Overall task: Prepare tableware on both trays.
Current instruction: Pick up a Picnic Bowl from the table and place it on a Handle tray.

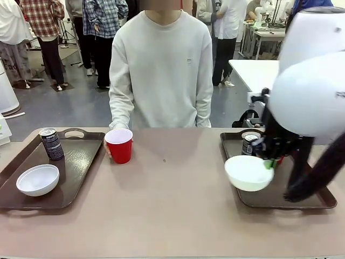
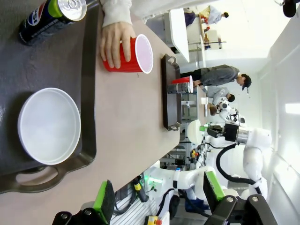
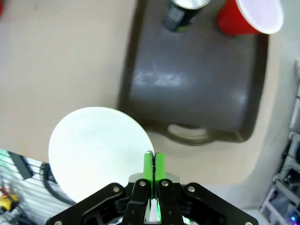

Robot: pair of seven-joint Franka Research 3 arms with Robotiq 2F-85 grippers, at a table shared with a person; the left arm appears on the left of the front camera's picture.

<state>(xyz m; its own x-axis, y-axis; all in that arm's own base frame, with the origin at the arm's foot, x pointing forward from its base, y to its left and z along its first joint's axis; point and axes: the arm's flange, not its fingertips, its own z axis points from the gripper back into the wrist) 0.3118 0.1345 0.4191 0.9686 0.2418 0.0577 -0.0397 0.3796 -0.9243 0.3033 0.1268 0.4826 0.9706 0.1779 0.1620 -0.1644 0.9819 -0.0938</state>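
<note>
White bowl (image 3: 96,152) is pinched by its rim in the right gripper (image 3: 153,161), held above the near-left corner of the right tray (image 1: 318,202). A thin rim grip risks slipping or tilting. Left gripper (image 2: 157,194) hangs spread, empty.

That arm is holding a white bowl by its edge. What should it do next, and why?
Probably lower the bowl onto the right tray and let go: the right pincer pinches its rim above the tray's near edge, and a can and cup already stand at the far end.
</note>
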